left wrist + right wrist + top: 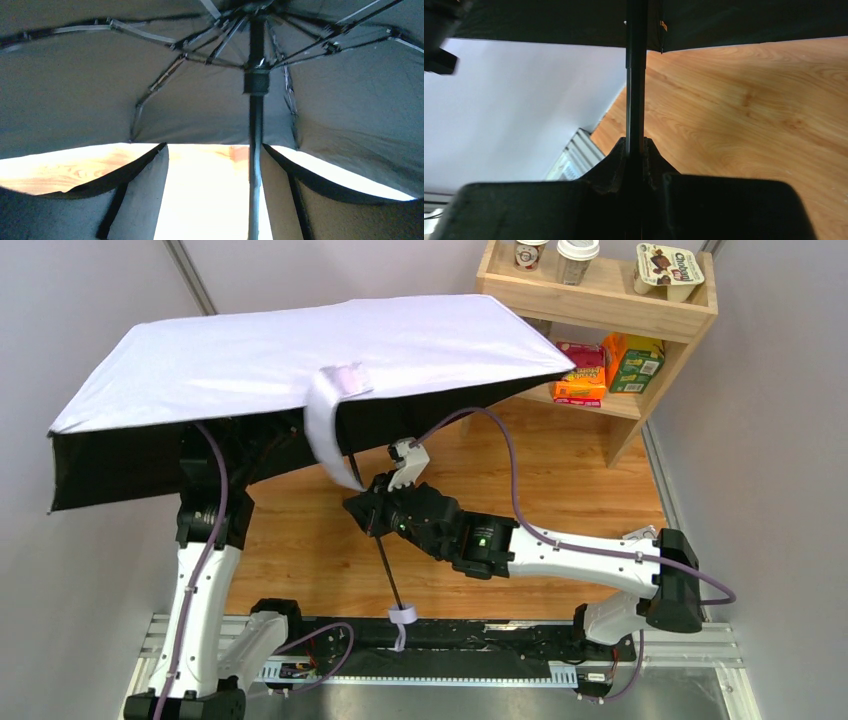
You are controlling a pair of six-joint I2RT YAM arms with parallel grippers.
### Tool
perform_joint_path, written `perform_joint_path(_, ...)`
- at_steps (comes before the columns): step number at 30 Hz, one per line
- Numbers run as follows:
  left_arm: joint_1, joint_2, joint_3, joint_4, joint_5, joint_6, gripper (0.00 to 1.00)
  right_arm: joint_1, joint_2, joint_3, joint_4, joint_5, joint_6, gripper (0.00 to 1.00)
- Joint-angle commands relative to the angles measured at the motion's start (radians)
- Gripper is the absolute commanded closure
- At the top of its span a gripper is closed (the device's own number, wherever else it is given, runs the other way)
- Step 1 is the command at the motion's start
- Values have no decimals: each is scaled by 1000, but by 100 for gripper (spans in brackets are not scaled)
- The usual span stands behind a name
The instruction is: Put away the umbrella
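Overhead, pale fabric umbrella (300,360) spread; right fingers (611,167) clamp slim shaft (635,100).

— What colours do the arms have?
— The left arm (195,610) and the right arm (590,555) both have white shells, with black joints and black bases.
— And are there cables?
— Yes, a thin purple cable (510,470) on each arm. A small green light (480,537) glows on the right arm's black wrist, and its fingers (613,167) are matte black.
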Motion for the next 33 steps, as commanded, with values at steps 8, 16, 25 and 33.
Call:
perform_joint_path(8, -8, 93, 38, 175, -8, -60, 26, 29, 31, 89, 1, 113, -117, 100)
perform_joint_path(16, -7, 137, 23, 259, -11, -134, 31, 41, 23, 89, 2, 96, -120, 100)
perform_joint_path(25, -23, 191, 47, 260, -21, -117, 40, 62, 46, 123, -51, 125, -155, 100)
perform_joint_path(33, -43, 215, 78, 238, -64, -59, 38, 82, 74, 158, -93, 171, -196, 100)
